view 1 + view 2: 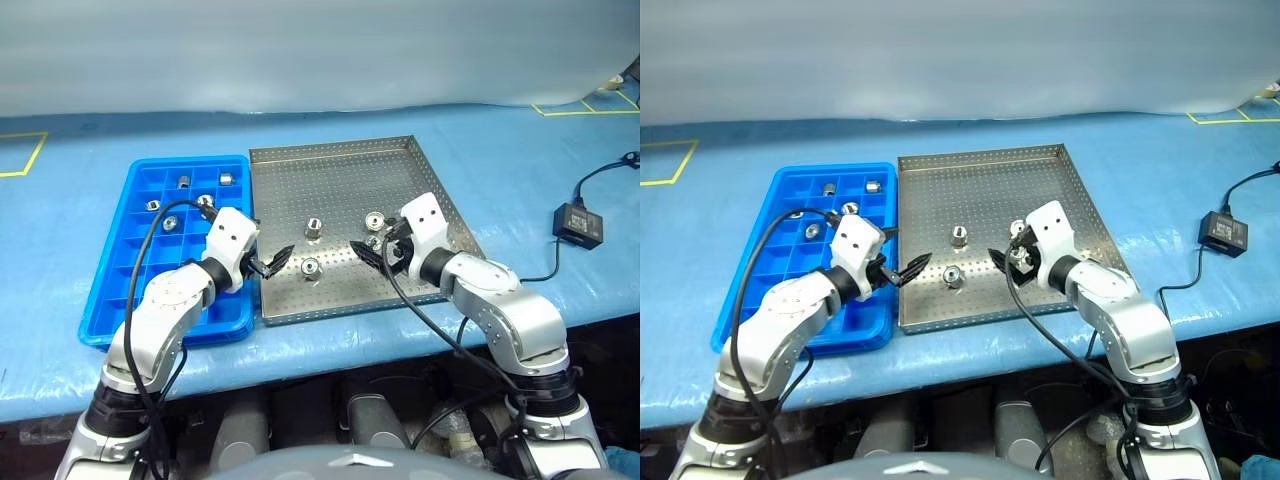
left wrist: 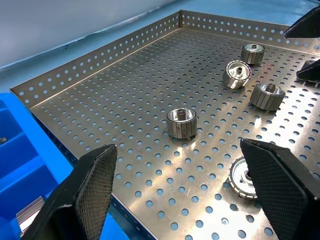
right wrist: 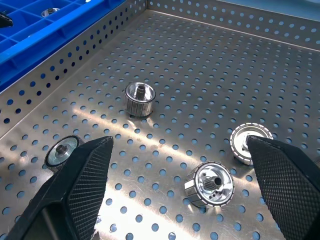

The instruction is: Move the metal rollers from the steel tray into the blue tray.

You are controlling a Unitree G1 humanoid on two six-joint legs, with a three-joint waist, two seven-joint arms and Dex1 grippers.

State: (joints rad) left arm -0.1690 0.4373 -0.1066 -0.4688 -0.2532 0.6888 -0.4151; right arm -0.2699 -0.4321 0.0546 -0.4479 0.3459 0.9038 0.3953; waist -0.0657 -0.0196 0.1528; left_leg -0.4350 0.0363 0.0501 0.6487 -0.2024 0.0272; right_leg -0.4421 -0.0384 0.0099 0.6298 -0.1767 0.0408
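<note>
The steel tray (image 1: 330, 180) lies mid-table with several metal rollers on its perforated floor, among them one (image 1: 313, 228) standing near the middle and one (image 1: 311, 267) nearer the front. The blue tray (image 1: 120, 290) sits against its left side, and several rollers (image 1: 184, 182) rest in its far compartments. My left gripper (image 1: 272, 262) hovers open and empty over the steel tray's front left part, with a roller (image 2: 181, 122) just ahead of it. My right gripper (image 1: 375, 255) hangs open and empty over the front right, with rollers (image 3: 210, 184) close before its fingers (image 3: 85, 175).
A black power adapter (image 1: 578, 224) with its cable lies on the blue table cover to the right of the steel tray. Yellow tape marks (image 1: 25, 155) run along the far left and far right. The table's front edge (image 1: 330, 345) passes just below both trays.
</note>
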